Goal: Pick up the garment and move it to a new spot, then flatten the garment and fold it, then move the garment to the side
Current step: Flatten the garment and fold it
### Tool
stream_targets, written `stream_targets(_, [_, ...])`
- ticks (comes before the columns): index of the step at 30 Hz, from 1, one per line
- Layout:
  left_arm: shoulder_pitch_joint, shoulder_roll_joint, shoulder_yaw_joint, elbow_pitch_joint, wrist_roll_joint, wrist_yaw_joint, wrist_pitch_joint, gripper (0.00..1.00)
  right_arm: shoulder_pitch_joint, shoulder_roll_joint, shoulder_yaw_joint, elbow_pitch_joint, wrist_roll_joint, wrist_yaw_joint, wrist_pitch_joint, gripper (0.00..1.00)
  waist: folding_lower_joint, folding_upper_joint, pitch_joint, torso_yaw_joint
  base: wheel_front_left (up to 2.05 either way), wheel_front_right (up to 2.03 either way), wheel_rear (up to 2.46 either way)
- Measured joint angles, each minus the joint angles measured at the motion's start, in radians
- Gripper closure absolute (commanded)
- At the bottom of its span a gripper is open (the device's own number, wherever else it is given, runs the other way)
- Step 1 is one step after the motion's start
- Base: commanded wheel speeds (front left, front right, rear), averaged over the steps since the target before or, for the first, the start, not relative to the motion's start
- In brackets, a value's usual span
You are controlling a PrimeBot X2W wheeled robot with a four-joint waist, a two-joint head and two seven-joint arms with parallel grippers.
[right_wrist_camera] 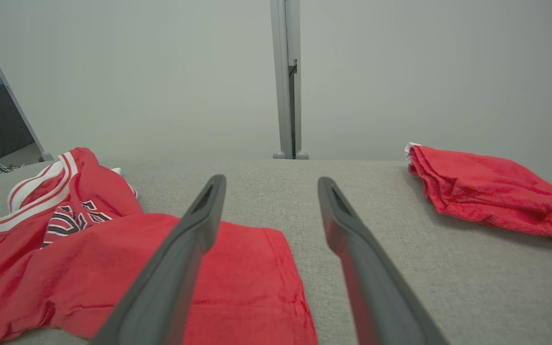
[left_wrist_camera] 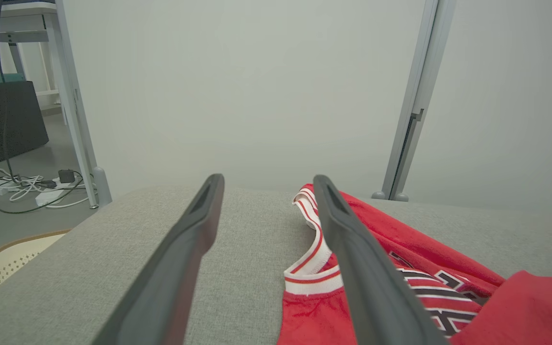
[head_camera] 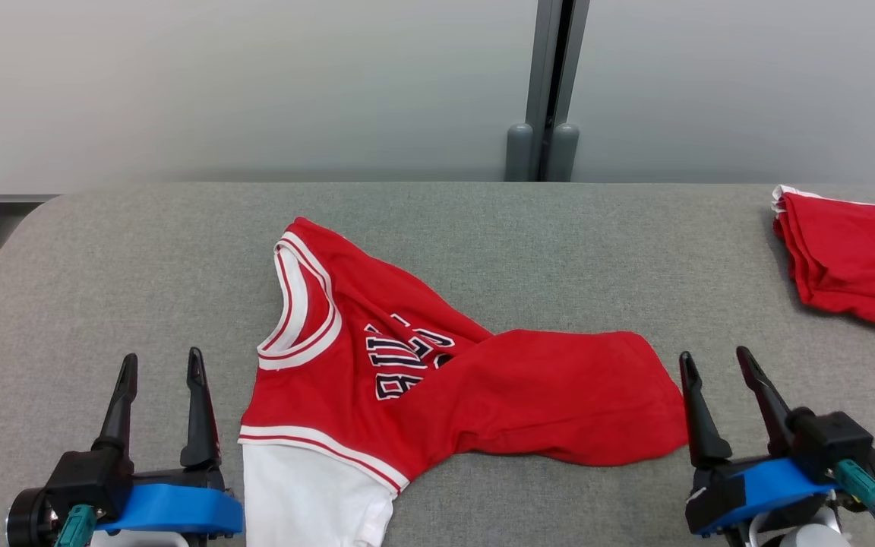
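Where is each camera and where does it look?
Head view: on the head, looking down at table and jersey; left gripper and right gripper show, open.
Left wrist view: on that wrist, looking along its fingers toward the wall.
Right wrist view: on that wrist, along its fingers; folded red cloth right.
Shared: all show the jersey.

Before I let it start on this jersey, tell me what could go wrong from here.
The red and white basketball jersey lies twisted, its plain red half doubled over the lettering; a pinch there may catch two layers, and it may not spread flat. The folded red cloth sits far right on the grey table; carrying the jersey that way could knock it.
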Motion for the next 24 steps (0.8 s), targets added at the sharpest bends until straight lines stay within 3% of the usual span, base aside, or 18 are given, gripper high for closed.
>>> stream_targets(12, [-0.022, -0.016, 0.009, -0.002, 0.012, -0.017, 0.000, 0.00, -0.132, -0.059, 0.038, 0.155, -0.045, 0.000, 0.145, 0.00, 0.0001, 0.0000, 0.043, 0.018, 0.00, 0.00, 0.00])
stream_targets(24, [-0.045, -0.026, 0.013, -0.002, 0.011, -0.022, 0.000, 0.00, -0.182, -0.092, 0.065, 0.400, -0.029, 0.000, 0.120, 0.00, 0.0002, 0.0000, 0.090, 0.052, 0.00, 0.00, 0.00])
